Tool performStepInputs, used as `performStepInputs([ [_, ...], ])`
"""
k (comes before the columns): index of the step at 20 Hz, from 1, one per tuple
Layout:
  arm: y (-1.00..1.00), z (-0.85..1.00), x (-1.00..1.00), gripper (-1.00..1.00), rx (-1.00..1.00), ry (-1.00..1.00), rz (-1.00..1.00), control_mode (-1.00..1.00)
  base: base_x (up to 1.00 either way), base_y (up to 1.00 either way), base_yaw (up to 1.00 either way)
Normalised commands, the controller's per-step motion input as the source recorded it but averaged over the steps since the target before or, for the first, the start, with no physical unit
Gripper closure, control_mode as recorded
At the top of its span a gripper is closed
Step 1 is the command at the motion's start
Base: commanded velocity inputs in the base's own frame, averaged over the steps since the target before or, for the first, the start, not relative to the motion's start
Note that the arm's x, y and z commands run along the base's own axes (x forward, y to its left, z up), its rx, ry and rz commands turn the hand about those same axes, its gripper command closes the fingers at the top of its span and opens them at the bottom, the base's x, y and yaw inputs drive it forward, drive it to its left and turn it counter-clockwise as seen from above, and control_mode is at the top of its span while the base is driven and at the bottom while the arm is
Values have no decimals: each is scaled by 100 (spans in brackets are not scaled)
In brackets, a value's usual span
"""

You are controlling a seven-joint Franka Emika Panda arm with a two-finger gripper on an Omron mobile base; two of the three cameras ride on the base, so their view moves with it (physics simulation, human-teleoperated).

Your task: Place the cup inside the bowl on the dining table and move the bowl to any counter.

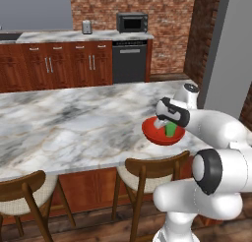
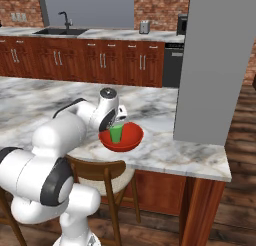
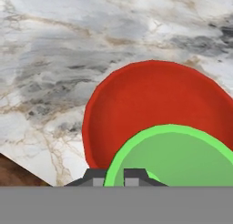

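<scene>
The red bowl sits near the front edge of the dining table. Inside it stands the green cup, upright. My gripper reaches down into the bowl from above. It is shut, its two tips pinching the cup's rim on the near side. The cup's base is visible against the inside of the bowl.
Two wooden stools are tucked under the table's front edge. A grey pillar rises just right of the bowl. The counter with a microwave, a toaster and a sink runs along the brick wall behind.
</scene>
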Motion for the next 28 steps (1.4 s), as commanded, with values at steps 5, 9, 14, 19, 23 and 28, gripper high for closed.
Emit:
performStepInputs([
  [5,-1,-7,-1,100,0,0,2,-100,0,0,0],
  [9,0,0,2,100,0,0,4,-100,0,0,0],
  [14,0,0,11,100,0,0,4,-100,0,0,0],
  [19,-2,-4,1,100,0,0,3,-100,0,0,0],
  [23,-4,-14,0,100,0,0,2,-100,0,0,0],
  [28,-2,-19,0,100,0,0,2,-100,0,0,0],
])
